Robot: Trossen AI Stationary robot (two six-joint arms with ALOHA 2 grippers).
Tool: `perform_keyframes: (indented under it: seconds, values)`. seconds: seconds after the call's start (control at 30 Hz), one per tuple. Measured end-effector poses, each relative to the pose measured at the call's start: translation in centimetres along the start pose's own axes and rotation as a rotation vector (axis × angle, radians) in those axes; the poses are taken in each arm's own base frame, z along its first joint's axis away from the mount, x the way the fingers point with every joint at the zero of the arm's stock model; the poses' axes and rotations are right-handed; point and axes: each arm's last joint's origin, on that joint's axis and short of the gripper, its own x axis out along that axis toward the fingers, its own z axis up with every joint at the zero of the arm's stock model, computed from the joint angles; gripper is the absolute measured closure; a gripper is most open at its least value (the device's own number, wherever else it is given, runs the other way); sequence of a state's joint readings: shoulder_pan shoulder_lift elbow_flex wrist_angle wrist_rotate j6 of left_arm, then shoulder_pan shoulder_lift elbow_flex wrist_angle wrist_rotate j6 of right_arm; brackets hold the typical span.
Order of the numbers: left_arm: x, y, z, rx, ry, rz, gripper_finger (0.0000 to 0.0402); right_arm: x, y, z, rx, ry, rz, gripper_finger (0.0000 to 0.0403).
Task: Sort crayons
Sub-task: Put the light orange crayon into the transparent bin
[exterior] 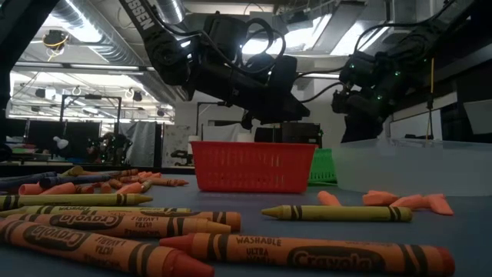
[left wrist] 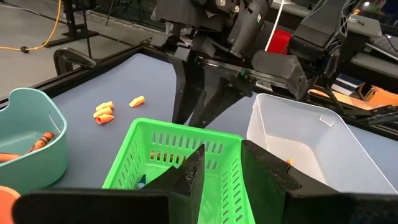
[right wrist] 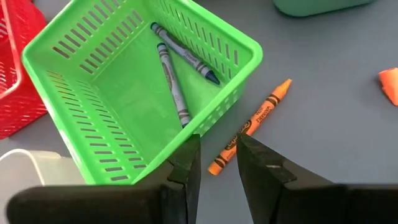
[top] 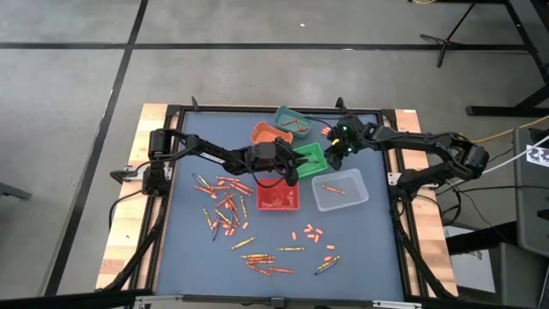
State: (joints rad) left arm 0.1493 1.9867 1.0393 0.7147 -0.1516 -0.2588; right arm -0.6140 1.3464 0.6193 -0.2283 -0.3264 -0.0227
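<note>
While most crayons point(top: 227, 209) lie scattered at the table's point(top: 377, 257) seven o'clock, the right gripper point(right wrist: 216, 163), fingers slightly spread and empty, hovers over an orange crayon point(right wrist: 250, 126) just beside the green bin point(right wrist: 74, 99); I judge it must descend and pinch. The left gripper point(left wrist: 221, 171), also parted, hangs at that bin's opposite rim, crowding it.

Blue-grey table point(top: 184, 257) carries scattered crayons point(top: 225, 206) and small bins point(top: 279, 197).

bins point(top: 279, 198): 5 | crayons point(top: 225, 209): dozens, uncountable | arms: 2
</note>
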Motion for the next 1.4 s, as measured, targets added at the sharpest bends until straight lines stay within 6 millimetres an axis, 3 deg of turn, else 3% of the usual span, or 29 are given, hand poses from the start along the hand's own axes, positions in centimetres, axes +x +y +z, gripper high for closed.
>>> perform_keyframes:
  seconds: [0.27, 0.5, 0.9, 1.4]
  values:
    - [0.0, 0.0, 0.0, 0.000, 0.000, 0.000, 0.0311, 0.1, 0.5, -0.1, -0.011, 0.014, 0.078, 0.0302]
    - [0.0, 0.0, 0.0, 0.000, 0.000, -0.001, 0.0311, 0.5, 1.4, -0.2, -0.064, 0.029, -0.056, 0.0302]
    - [0.0, 0.0, 0.0, 0.000, 0.000, -0.001, 0.0311, 0.5, 0.9, 0.0, -0.060, 0.011, -0.245, 0.0302]
    - [0.0, -0.1, 0.0, 0.000, 0.000, -0.003, 0.0311, 4.3, 0.0, -0.1, -0.069, 0.022, -0.184, 0.0302]
